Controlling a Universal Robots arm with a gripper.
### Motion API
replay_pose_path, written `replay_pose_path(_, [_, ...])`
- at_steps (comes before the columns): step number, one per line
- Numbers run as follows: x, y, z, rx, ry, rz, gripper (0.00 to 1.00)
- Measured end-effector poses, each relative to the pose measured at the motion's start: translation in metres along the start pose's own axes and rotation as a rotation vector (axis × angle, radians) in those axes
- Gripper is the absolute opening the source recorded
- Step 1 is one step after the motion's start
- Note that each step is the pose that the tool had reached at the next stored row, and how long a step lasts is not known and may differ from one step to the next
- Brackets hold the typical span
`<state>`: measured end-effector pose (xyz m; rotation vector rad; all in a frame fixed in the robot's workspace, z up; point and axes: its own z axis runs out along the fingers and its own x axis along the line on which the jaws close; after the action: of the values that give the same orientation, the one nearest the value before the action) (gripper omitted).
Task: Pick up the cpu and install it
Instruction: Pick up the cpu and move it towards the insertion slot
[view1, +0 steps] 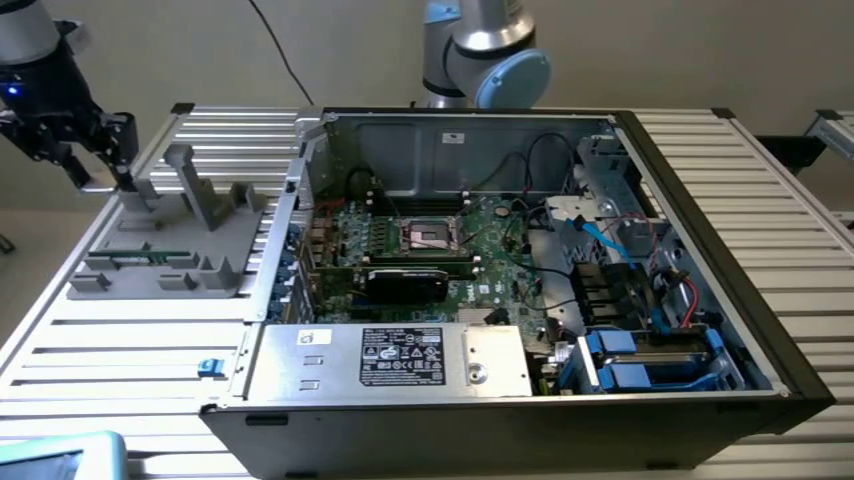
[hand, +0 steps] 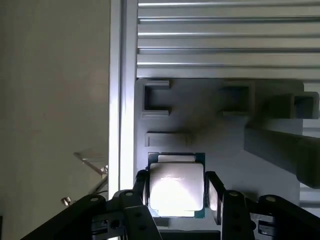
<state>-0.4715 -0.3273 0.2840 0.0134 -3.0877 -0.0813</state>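
We log gripper (view1: 107, 178) low over corner of grey parts fixture (view1: 174, 255), at exterior view's left, well apart from open computer case (view1: 707, 230). Wrist view: fingers (hand: 214, 195) clasp cpu (hand: 176, 182) by two opposite edges, metal top toward camera. Chip over fixture; lifted, not resting. Black socket (view1: 430, 233) sits mid-motherboard inside case.

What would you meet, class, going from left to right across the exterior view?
gripper → grey parts holder → black socket frame on the motherboard → blue drive caddies
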Motion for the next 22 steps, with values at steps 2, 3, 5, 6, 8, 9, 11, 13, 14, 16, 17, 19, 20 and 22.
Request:
replay_pose_path(2, [-0.003,0.0004,-0.0092,0.0000,0.0002,0.000,0.56])
replay_pose_path(3, [-0.005,0.0007,-0.0142,0.0000,0.0000,0.000,0.56])
replay_pose_path(5, [-0.008,0.0010,-0.0233,0.0000,0.0001,0.000,0.56])
replay_pose_path(6, [-0.010,0.0012,-0.0279,0.0000,0.0001,0.000,0.56])
replay_pose_path(8, [-0.014,0.0016,-0.0372,0.0001,0.0002,0.000,0.56])
replay_pose_path(9, [-0.017,0.0018,-0.0418,0.0000,0.0001,0.000,0.56])
replay_pose_path(11, [-0.022,0.0020,-0.0512,0.0001,0.0004,0.000,0.56])
replay_pose_path(13, [-0.029,0.0022,-0.0608,0.0000,0.0007,0.000,0.56])
replay_pose_path(14, [-0.033,0.0023,-0.0655,0.0001,0.0012,0.000,0.56])
replay_pose_path(16, [-0.041,0.0024,-0.0740,0.0000,0.0024,0.000,0.56])
replay_pose_path(17, [-0.045,0.0025,-0.0780,0.0000,0.0034,0.000,0.56])
replay_pose_path(19, [-0.053,0.0027,-0.0857,0.0000,0.0058,0.000,0.56])
replay_pose_path(20, [-0.056,0.0028,-0.0893,-0.0001,0.0071,0.000,0.56])
replay_pose_path(22, [-0.064,0.0029,-0.0955,0.0001,0.0124,0.001,0.56])
